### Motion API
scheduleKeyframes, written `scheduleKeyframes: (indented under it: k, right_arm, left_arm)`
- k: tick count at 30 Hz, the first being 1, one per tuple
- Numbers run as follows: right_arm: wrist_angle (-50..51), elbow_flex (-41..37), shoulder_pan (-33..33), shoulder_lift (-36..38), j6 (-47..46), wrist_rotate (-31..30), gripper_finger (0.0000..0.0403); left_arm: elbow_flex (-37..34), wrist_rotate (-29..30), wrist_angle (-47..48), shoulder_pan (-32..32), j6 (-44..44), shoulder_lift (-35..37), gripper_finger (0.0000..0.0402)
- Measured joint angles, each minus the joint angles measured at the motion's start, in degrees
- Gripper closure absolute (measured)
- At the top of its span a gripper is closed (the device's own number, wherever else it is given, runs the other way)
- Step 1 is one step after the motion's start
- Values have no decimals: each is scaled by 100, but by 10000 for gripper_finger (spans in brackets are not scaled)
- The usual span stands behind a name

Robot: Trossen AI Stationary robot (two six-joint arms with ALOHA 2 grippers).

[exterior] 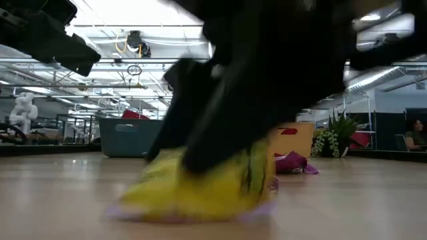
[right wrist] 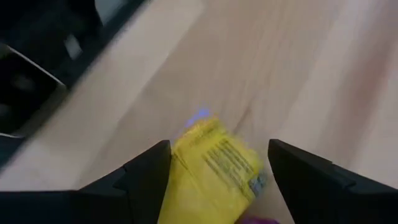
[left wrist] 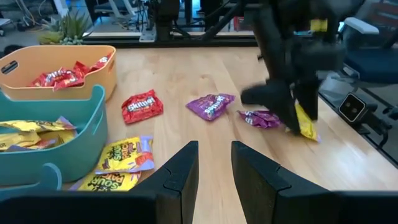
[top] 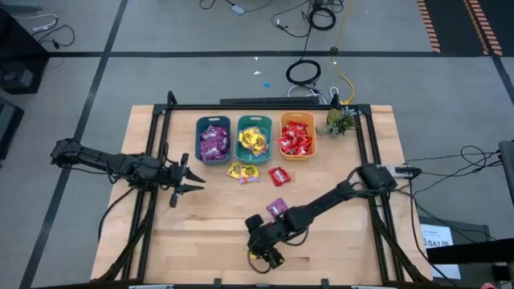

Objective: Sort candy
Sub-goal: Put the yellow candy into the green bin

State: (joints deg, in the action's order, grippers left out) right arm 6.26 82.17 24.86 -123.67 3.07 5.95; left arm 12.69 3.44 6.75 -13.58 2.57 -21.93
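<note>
My right gripper is low over the table's near middle, closing on a yellow candy packet. My left gripper hovers open at the table's left, in front of the bins and touching nothing. Three bins stand in a row at the far side: a teal one with purple candy, a teal one with yellow candy and an orange one with red candy. Loose on the wood lie yellow packets, a red one and purple ones. My right gripper has the yellow packet between its two fingers, which come from above, slanting down. The packet spans the whole gap between them. In the low view its lower end is at the tabletop. I cannot tell whether it touches the wood.
A small green plant stands right of the orange bin. A purple packet lies right beside my right gripper. Dark frame rails run along the table's left, right and far edges. Bare wood spreads across the near left of the table.
</note>
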Motion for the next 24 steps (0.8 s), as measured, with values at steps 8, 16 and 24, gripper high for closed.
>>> scheduleKeyframes:
  k: [8,16,24]
  right_arm:
    - [1942,1380,-8,-996,64,1,234]
    - [2355,1976,-209,-886,-190,-155,385]
    - [2903,2169,-943,-67,-236,-1070,397]
  left_arm:
    - [0,-2,-13,0,13,0,297]
    - [0,-4,-20,0,13,0,297]
    - [0,-4,-22,0,13,0,297]
